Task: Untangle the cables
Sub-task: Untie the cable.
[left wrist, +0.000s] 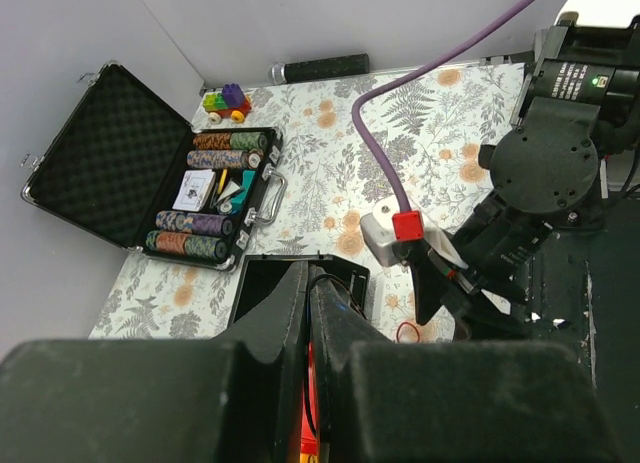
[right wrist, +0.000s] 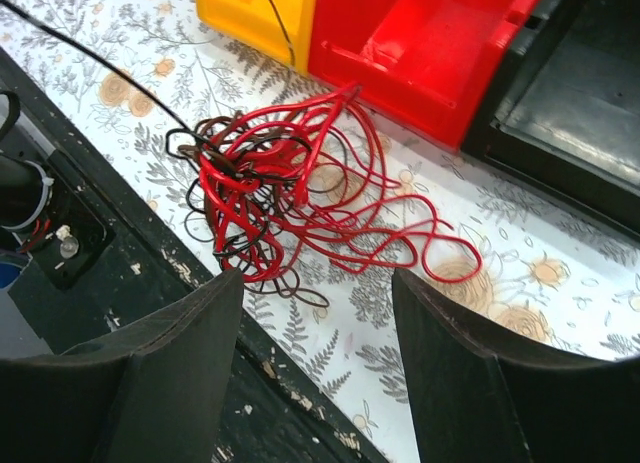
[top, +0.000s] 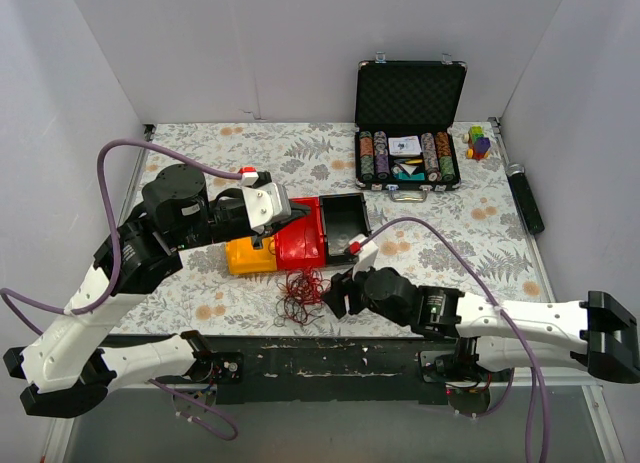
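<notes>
Your right gripper (top: 338,295) has its two fingers standing apart, just beside the one tangle of thin red and black cables (top: 302,295). That heap lies on the floral-patterned table (top: 200,153) near its front edge, just before three plastic bins in a row: one yellow bin (top: 250,255), one red bin (top: 300,245), one black bin (top: 345,220). Your left gripper (top: 295,215) has its fingers pressed together above the red bin. One black strand runs up beside them; whether it is pinched cannot be told. One open black case (top: 408,98) with four rows of chips stands at the far side
</notes>
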Robot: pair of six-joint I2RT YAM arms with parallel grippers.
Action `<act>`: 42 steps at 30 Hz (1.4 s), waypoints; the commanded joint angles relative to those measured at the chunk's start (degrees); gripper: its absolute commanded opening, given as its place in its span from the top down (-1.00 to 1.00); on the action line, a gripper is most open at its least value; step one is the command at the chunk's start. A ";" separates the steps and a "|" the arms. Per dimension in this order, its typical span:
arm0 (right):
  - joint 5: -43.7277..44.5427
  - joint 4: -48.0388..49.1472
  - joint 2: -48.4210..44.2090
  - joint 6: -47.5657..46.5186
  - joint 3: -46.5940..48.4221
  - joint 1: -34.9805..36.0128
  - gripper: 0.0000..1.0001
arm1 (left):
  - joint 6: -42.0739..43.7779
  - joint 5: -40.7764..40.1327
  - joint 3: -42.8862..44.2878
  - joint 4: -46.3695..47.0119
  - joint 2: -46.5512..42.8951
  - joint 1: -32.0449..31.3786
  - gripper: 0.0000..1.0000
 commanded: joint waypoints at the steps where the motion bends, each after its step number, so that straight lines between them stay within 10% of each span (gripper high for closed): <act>1: -2.43 6.70 2.98 -4.13 4.72 0.28 -0.38 | 0.27 1.14 0.71 0.41 -1.07 0.10 1.00; 15: -5.33 11.97 9.49 -6.07 8.33 0.28 -0.19 | -0.34 1.75 1.15 0.24 -1.07 0.10 1.00; 24: -4.01 13.55 11.25 -4.76 6.31 0.19 0.28 | -1.66 1.93 3.08 0.50 -0.90 0.10 1.00; 29: -3.49 13.03 12.66 -1.95 5.35 0.19 0.97 | -1.66 0.70 4.67 0.59 -0.80 0.10 1.00; 42: 1.00 0.56 -1.48 15.98 -14.25 0.19 0.97 | 4.40 -10.02 11.43 7.97 -2.47 0.10 1.00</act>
